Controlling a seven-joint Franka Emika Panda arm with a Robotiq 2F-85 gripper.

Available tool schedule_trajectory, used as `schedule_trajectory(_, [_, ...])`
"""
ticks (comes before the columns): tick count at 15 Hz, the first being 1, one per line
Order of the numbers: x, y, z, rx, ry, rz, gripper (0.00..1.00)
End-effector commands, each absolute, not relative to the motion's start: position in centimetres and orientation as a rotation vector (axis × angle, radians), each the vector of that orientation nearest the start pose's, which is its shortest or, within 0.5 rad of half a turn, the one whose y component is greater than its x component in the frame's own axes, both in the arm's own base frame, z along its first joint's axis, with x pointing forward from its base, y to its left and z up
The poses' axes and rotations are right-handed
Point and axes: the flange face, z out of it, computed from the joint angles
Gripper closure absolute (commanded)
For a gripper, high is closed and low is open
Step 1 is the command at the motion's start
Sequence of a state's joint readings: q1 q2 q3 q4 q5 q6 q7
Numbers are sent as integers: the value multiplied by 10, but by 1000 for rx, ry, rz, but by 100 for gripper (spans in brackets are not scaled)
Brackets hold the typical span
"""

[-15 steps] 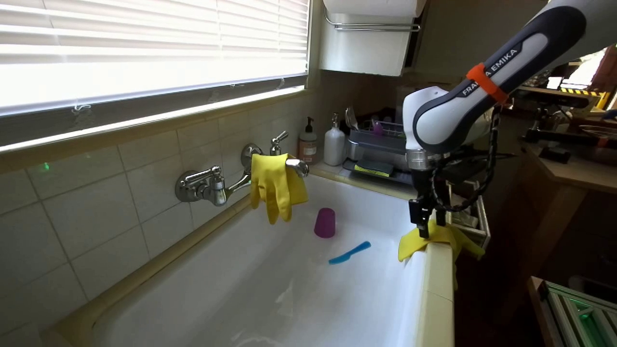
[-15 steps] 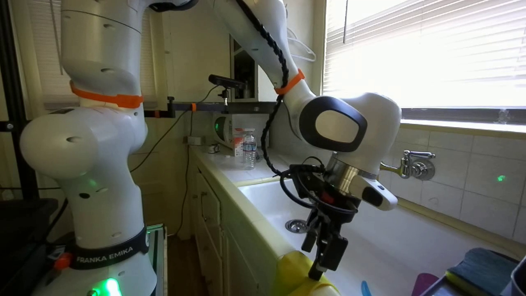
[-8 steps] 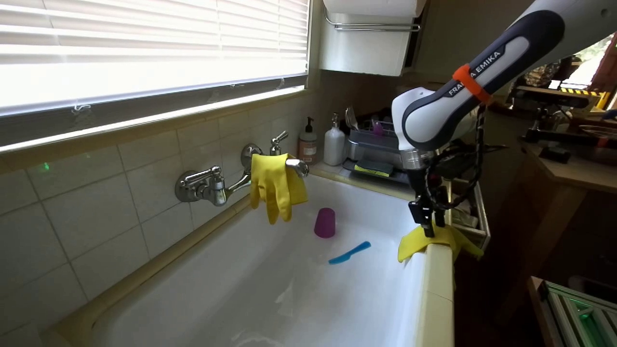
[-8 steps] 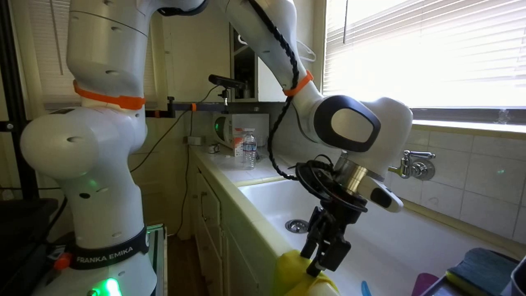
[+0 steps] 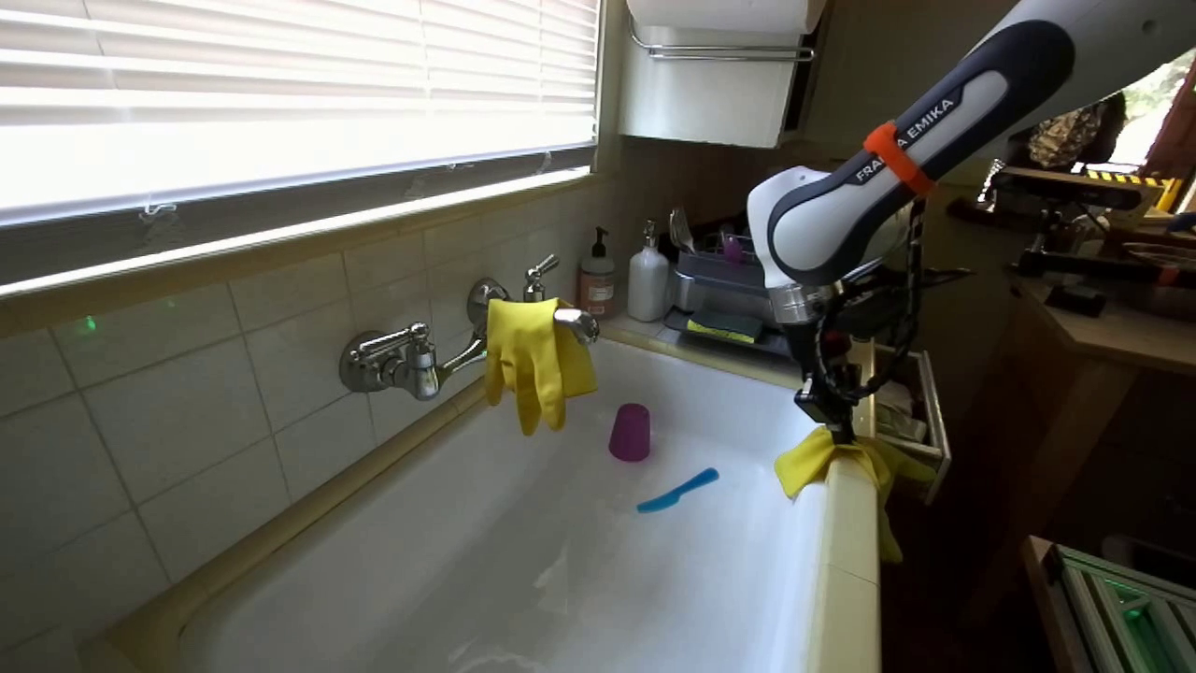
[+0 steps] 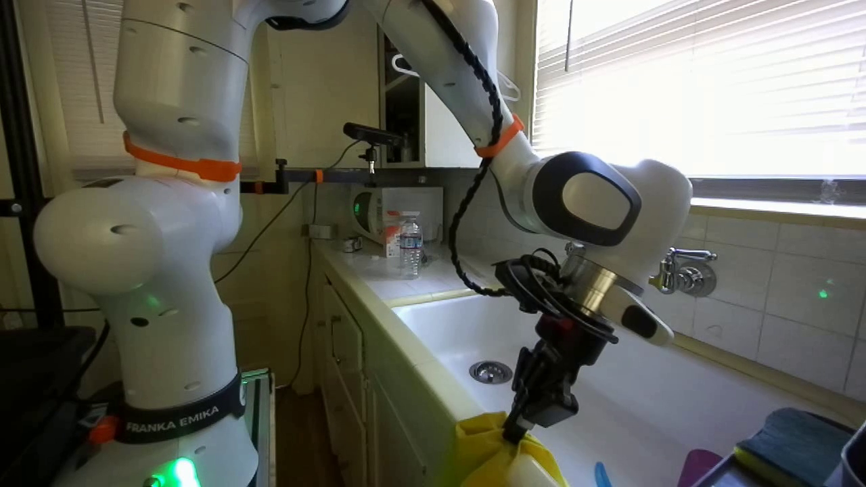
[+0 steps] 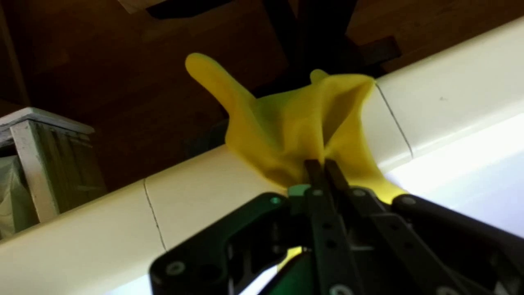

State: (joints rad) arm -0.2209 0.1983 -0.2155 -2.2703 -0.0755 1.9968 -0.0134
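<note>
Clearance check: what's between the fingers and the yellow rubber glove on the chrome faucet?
In an exterior view: a tapered purple cup and blue plastic knife, in the white sink, lower than the fingers.

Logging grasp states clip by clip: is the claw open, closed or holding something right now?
Claw: closed, pinching a fold of the yellow glove draped over the sink rim.

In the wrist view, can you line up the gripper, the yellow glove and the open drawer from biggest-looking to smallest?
Largest: the gripper, helped by being so close up.
Middle: the yellow glove.
Smallest: the open drawer, only partly in view.
</note>
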Motion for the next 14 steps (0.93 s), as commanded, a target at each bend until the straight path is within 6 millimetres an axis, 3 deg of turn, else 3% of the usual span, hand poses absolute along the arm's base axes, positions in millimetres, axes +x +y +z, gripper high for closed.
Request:
schedule_trajectory(1, [428,-210,244,-3012,581,777,99])
schedule_trajectory(5, [425,-210,259,-3050,553,737,99])
schedule_trajectory(14, [433,-206,316,-3113,566,553,99])
